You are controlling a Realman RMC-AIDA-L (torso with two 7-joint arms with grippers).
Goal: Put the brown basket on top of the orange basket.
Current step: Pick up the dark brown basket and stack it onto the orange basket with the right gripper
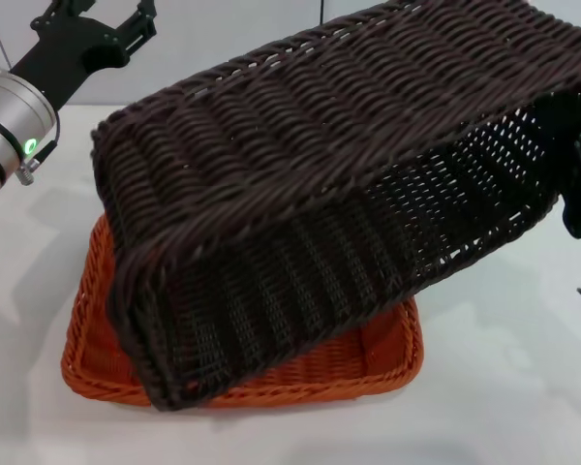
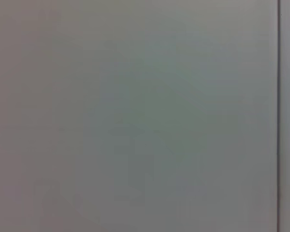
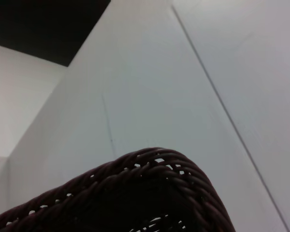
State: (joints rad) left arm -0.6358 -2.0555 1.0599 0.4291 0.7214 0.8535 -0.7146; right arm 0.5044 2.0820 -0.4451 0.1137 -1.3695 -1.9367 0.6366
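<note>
The brown basket (image 1: 310, 184) hangs steeply tilted, its open side facing me. Its low left end hangs above the orange basket (image 1: 97, 329), and its right end is raised high. The orange basket sits flat on the white table beneath it, mostly covered. My right gripper (image 1: 579, 194) is at the raised right end of the brown basket and holds it up; its fingers are mostly hidden by the weave. The brown basket's braided rim (image 3: 150, 188) fills the low part of the right wrist view. My left gripper (image 1: 102, 12) is raised at the far left, open and empty, away from both baskets.
The white table (image 1: 504, 387) shows in front and to the right of the baskets. A pale wall stands behind. The left wrist view shows only a plain grey surface (image 2: 145, 116).
</note>
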